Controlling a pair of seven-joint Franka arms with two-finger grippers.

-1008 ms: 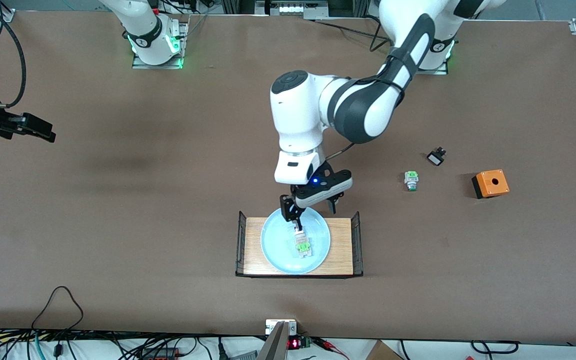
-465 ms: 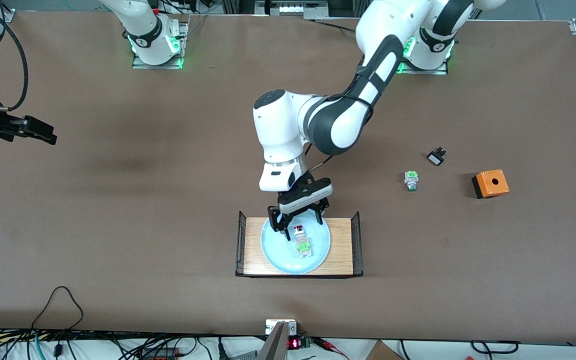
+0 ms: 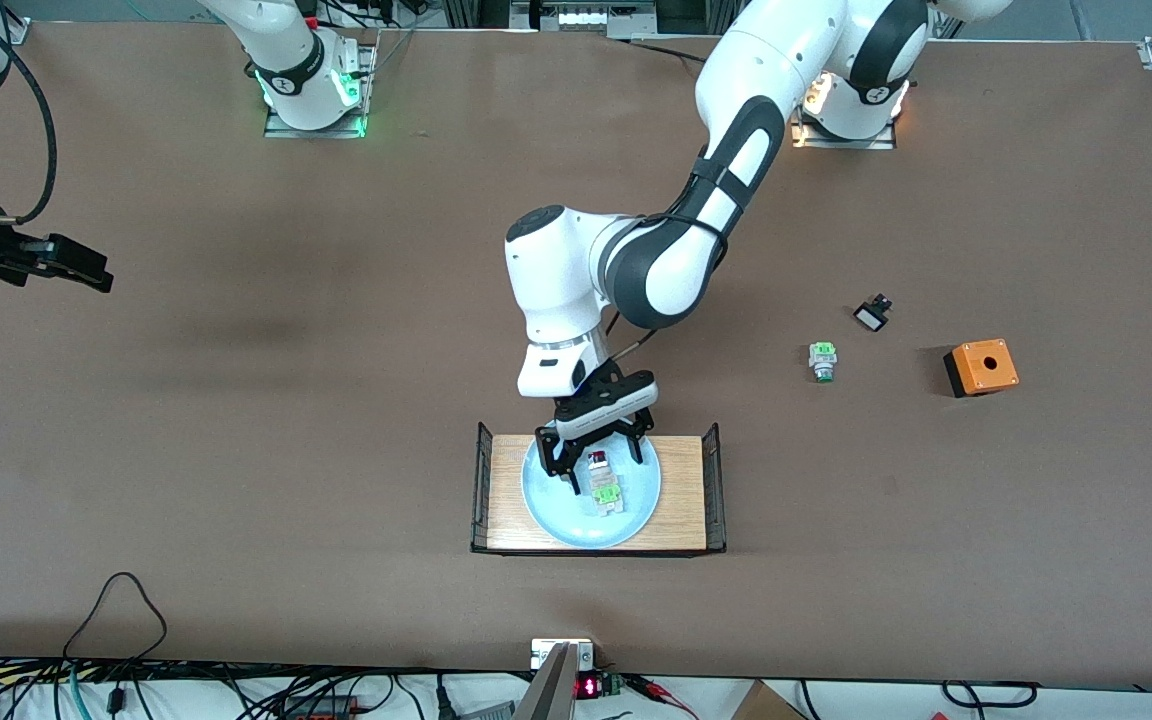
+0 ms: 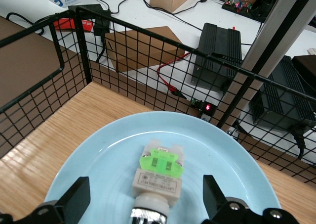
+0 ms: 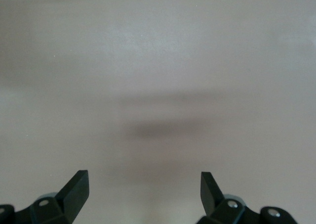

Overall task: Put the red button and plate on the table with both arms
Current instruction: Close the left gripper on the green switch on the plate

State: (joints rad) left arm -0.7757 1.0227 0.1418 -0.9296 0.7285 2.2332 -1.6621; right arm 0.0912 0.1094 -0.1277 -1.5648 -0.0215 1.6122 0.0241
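Note:
The red button [image 3: 604, 482] lies on the light blue plate [image 3: 554, 505], with its dark red cap toward the robots and its green block toward the front camera. My left gripper [image 3: 596, 464] is open and low over the plate, one finger on each side of the button's cap end, not touching it. In the left wrist view the button [image 4: 159, 174] lies between the open fingers [image 4: 74, 197] on the plate [image 4: 98, 157]; the cap is out of view there. My right gripper [image 3: 84, 268] waits open over the bare table [image 3: 236, 450] at the right arm's end, and is empty in its wrist view [image 5: 143, 184].
The plate sits on a small wooden tray [image 3: 684, 500] with black wire ends [image 4: 74, 51]. Toward the left arm's end lie a green-and-silver part [image 3: 822, 361], a small black-and-white part [image 3: 872, 314] and an orange box [image 3: 981, 366].
My left gripper has moved toward the right arm's end and come down over the plate; its fingers now straddle the button. The right arm has hardly moved.

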